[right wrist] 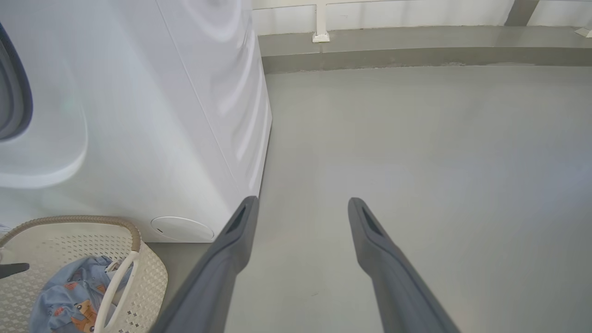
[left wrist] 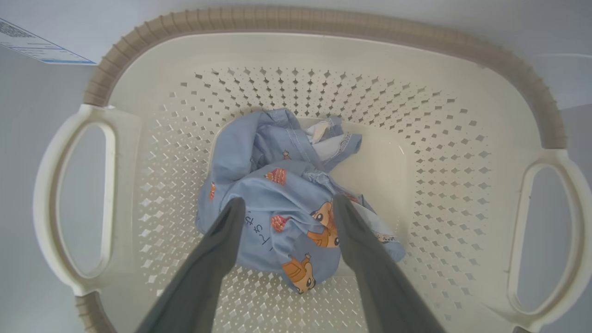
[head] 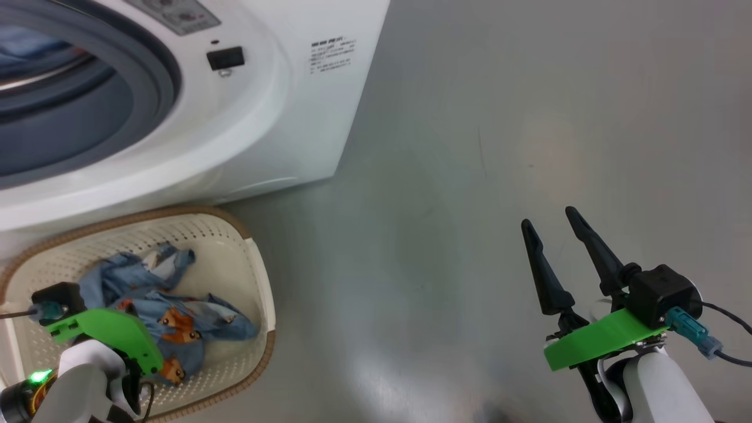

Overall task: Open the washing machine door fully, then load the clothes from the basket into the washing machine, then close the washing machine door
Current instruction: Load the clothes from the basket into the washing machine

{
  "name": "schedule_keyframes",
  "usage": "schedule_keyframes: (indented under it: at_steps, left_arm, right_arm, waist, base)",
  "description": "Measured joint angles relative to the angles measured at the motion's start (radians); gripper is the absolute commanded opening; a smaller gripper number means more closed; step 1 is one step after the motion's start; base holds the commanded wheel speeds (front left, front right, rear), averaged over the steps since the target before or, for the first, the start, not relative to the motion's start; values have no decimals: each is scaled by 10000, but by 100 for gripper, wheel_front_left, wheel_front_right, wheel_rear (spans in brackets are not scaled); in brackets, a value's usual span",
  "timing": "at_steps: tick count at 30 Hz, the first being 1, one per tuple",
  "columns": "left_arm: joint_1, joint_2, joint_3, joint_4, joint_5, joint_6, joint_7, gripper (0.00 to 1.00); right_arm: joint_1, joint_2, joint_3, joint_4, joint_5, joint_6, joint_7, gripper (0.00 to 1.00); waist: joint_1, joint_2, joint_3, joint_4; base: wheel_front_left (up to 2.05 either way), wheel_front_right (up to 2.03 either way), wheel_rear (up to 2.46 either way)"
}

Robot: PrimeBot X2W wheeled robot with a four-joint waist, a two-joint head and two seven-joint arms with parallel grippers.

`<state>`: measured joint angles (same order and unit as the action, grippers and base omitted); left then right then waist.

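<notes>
Grey floor (head: 470, 176) held the basket (left wrist: 323, 23); your left gripper (left wrist: 289, 202) hung with jaws spread astride the bear-print clothes (left wrist: 259, 185). You probably had to sink lower before pinching. Beside it, your right gripper (head: 548, 217) gaped too.

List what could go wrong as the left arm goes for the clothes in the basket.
1. The left gripper hangs open over the crumpled clothes; closing may pinch one fold, so the rest could trail or drop.
2. Pushed too deep, its fingers could snag the perforated floor of the basket and drag it.
3. The basket sits close under the washing machine front; trailing cloth might catch on its rim.
</notes>
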<state>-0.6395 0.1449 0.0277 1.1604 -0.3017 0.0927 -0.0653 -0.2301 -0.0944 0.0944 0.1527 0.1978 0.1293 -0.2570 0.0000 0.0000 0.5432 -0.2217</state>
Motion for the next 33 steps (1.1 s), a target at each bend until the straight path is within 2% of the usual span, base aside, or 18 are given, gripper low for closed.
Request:
schedule_keyframes:
  at_steps: [18, 23, 33]
  left_arm:
    - [-1005, -42, 282, 1078, -690, -6, -36, 100]
    - [-1089, -163, 426, 1156, -1011, -397, -36, 100]
    - [-1206, -284, 182, 1266, -984, -430, -155, 100]
  right_arm:
    - [-457, -190, -40, -151, 73, 0, 0, 100]
    - [-680, -240, -46, -163, 75, 0, 0, 100]
    - [-798, -280, -54, -182, 180, 0, 0, 100]
  waist:
    - [0, 0, 1205, 96]
    - [0, 0, 1364, 109]
    - [0, 0, 1559, 49]
  base:
    - [0, 0, 0]
    - [0, 0, 0]
    - [0, 0, 0]
